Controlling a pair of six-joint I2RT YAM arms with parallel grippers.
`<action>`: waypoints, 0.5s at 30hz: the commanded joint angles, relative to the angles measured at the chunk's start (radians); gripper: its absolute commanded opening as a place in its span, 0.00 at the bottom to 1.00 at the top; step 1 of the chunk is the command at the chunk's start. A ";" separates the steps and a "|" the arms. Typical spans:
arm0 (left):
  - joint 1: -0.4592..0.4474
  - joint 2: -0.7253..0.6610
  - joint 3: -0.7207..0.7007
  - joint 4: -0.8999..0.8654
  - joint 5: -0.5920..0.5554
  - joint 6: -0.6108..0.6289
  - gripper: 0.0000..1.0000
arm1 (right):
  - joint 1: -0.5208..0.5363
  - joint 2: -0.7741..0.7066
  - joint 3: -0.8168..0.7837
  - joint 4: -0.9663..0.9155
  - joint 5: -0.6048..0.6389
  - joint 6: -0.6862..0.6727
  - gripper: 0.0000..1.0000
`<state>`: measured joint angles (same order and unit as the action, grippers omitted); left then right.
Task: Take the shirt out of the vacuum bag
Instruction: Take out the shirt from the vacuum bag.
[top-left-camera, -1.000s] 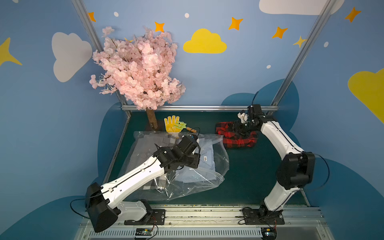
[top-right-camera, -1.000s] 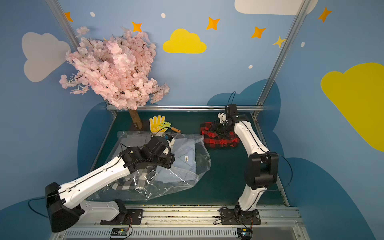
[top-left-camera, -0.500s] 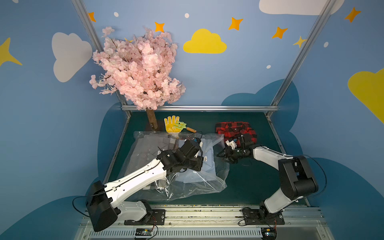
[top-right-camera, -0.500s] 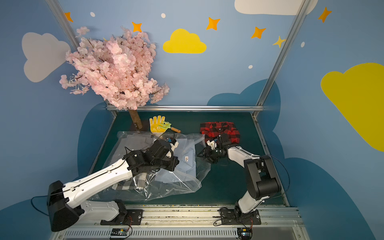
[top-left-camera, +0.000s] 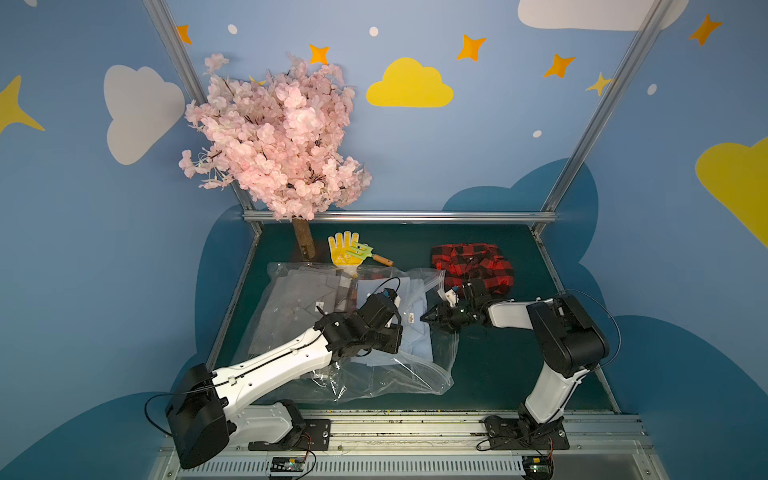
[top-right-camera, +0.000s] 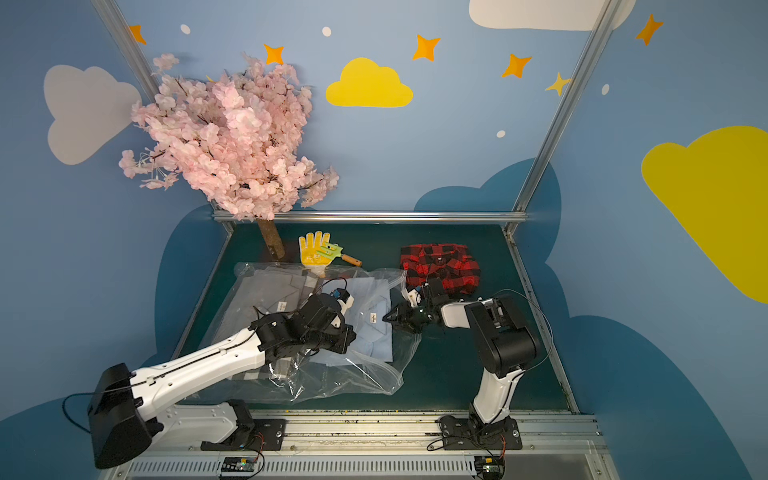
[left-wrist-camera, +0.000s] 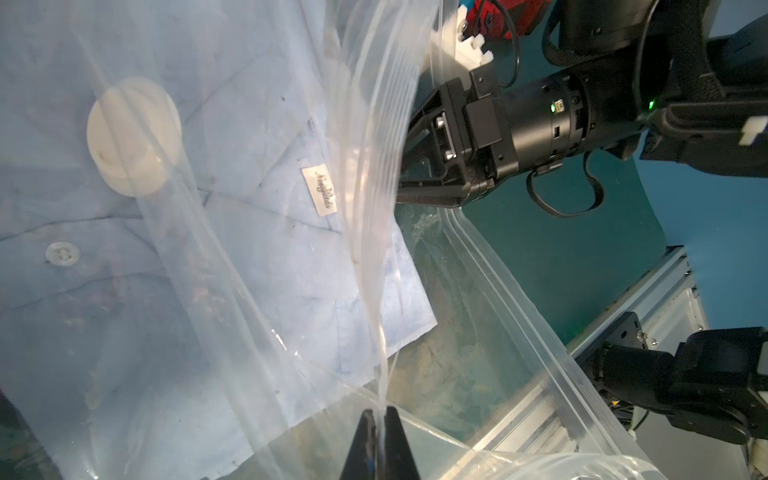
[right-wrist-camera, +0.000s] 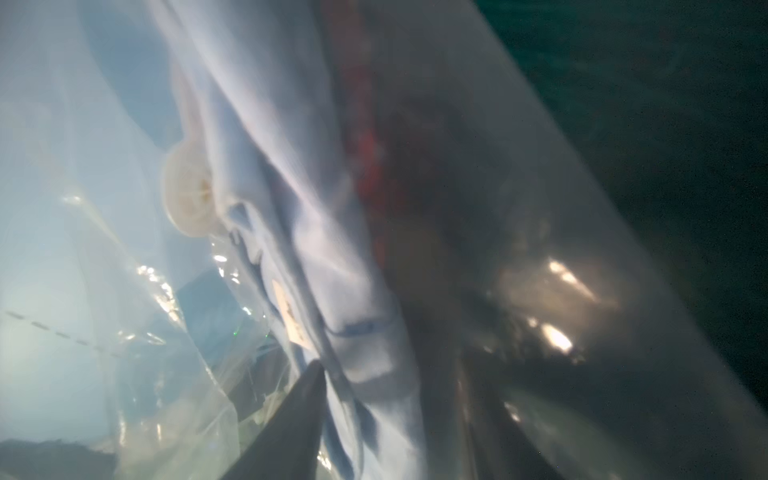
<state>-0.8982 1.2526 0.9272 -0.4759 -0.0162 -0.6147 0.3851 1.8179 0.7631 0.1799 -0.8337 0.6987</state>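
The vacuum bag (top-left-camera: 374, 374) (top-right-camera: 332, 374) lies crinkled on the green table, its zip edge (left-wrist-camera: 519, 299) facing right. Inside it, a folded light blue shirt (top-left-camera: 415, 332) (top-right-camera: 374, 328) (left-wrist-camera: 249, 249) (right-wrist-camera: 291, 208) lies under the round white valve (left-wrist-camera: 133, 137) (right-wrist-camera: 187, 195), and a grey shirt (top-left-camera: 299, 303) lies further left. My left gripper (left-wrist-camera: 377, 415) is shut on a fold of the bag's upper film and holds it up. At the bag's mouth my right gripper (top-left-camera: 426, 320) (top-right-camera: 386, 320) (right-wrist-camera: 386, 374) is open, its fingers either side of the blue shirt's edge.
A red plaid shirt (top-left-camera: 473, 266) lies on the table behind my right arm. A yellow glove (top-left-camera: 343, 249) with a small green trowel and the trunk of a pink blossom tree (top-left-camera: 274, 137) stand at the back left. A metal rail (top-left-camera: 415, 428) runs along the front.
My right arm swung from the red plaid shirt at the back down to the bag's mouth, its jaws narrowing a little. My left gripper kept its hold on the film.
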 joint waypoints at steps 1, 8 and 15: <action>-0.005 -0.004 -0.020 0.008 0.018 -0.015 0.08 | 0.015 0.028 -0.037 0.176 -0.031 0.075 0.52; -0.008 0.004 -0.039 0.026 0.020 -0.017 0.08 | 0.049 0.075 -0.035 0.305 -0.044 0.142 0.52; -0.008 0.009 -0.053 0.033 0.022 -0.017 0.08 | 0.087 0.089 -0.015 0.282 -0.028 0.142 0.38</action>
<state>-0.9035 1.2556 0.8867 -0.4377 -0.0093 -0.6331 0.4545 1.8877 0.7353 0.4541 -0.8616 0.8330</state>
